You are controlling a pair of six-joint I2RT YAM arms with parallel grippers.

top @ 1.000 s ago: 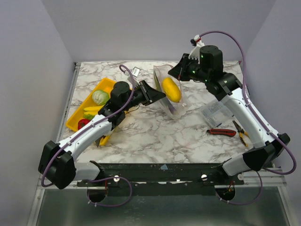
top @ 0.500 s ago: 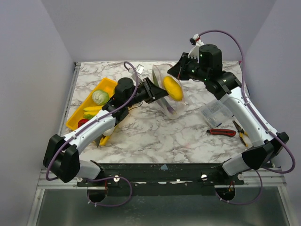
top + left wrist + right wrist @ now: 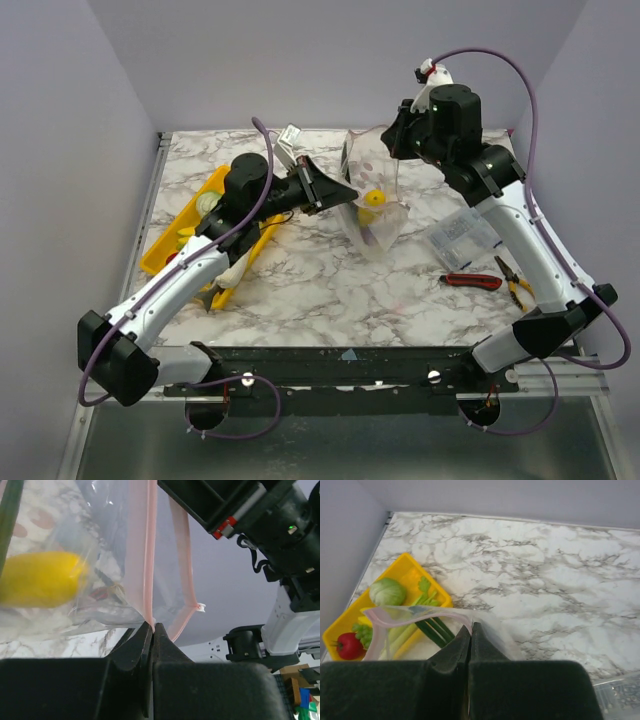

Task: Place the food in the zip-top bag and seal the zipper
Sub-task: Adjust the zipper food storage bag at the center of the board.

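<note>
Yellow oval [image 3: 40,578] sank (blurred) in zip-top bag [image 3: 383,228]; left end effector [image 3: 151,626], right end effector [image 3: 470,626] pinch it.

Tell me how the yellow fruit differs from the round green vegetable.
Place: the yellow fruit is inside the clear bag, while the round green vegetable lies in the yellow tray.
Shape: the yellow fruit is a long oval, and the round green vegetable is close to a ball.
Colour: the yellow fruit is bright yellow, and the round green vegetable is pale green.
Both are small pieces of food.
</note>
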